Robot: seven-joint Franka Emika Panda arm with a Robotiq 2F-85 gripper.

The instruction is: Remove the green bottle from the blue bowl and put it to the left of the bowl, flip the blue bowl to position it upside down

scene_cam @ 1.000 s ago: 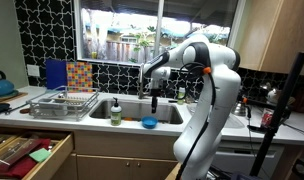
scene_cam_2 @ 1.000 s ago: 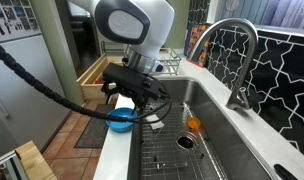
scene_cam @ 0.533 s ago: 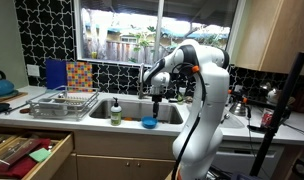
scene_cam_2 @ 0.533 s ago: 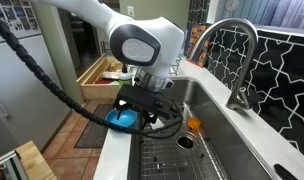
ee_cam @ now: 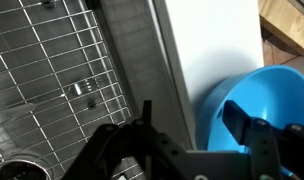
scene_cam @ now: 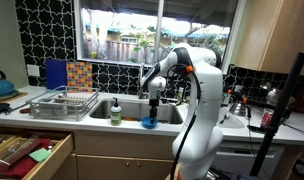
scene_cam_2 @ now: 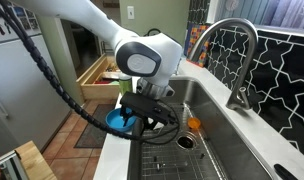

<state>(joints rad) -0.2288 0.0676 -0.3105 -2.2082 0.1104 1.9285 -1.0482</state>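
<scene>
Exterior, bowl: the blue bowl (scene_cam: 149, 123) sits upright on the table strip at the sink's (scene_cam: 132, 112) front edge, under my tool (scene_cam: 150, 110).
Exterior, bottle: the green bottle (scene_cam: 116, 111) stands on that sink edge, apart from the bowl; I judge removal done.
Exterior, close: bottle visible.
Wrist, tool: spread wide, gripping nothing; bowl (ee_cam: 260, 92) empty.
Left: the flip.
Writing: none legible.

The white sink ledge (ee_cam: 197, 50) carries the blue bowl (ee_cam: 264, 92) near its front edge. The green bottle (scene_cam: 116, 111) seems to stand upright farther along it.
</scene>
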